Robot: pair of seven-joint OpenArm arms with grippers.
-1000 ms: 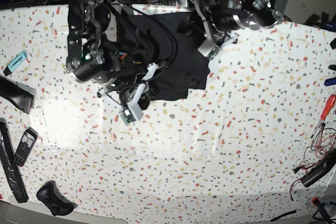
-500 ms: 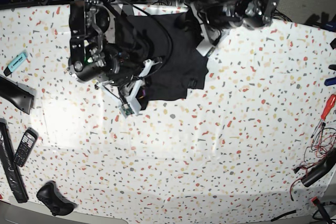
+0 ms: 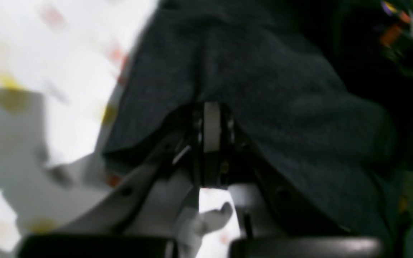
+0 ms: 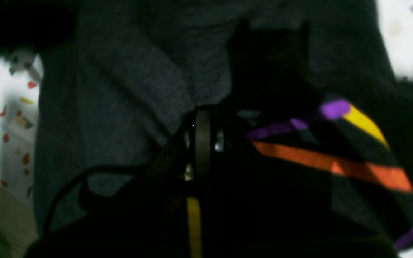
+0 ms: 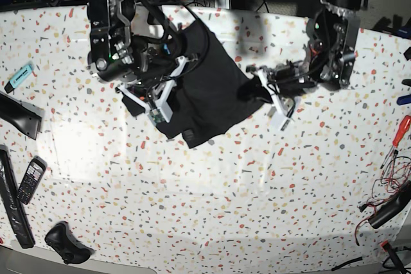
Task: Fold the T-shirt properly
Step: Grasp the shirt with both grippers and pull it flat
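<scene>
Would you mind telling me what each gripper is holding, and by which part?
Both grip the T-shirt: the left gripper pinches one side edge, the right gripper the opposite edge, near the rainbow print.

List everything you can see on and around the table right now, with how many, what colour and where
T-shirt: one, black with rainbow print, back centre, held by both arms
Table: one, white speckled
Marker: one, teal, left edge
Mobile phone: one, black, front left
Game controller: one, black, front-left corner
Screwdriver: one, red handle, right edge
Wires: a tangle, red and black, right edge
Left gripper: one, shut on the shirt
Right gripper: one, shut on the shirt
</scene>
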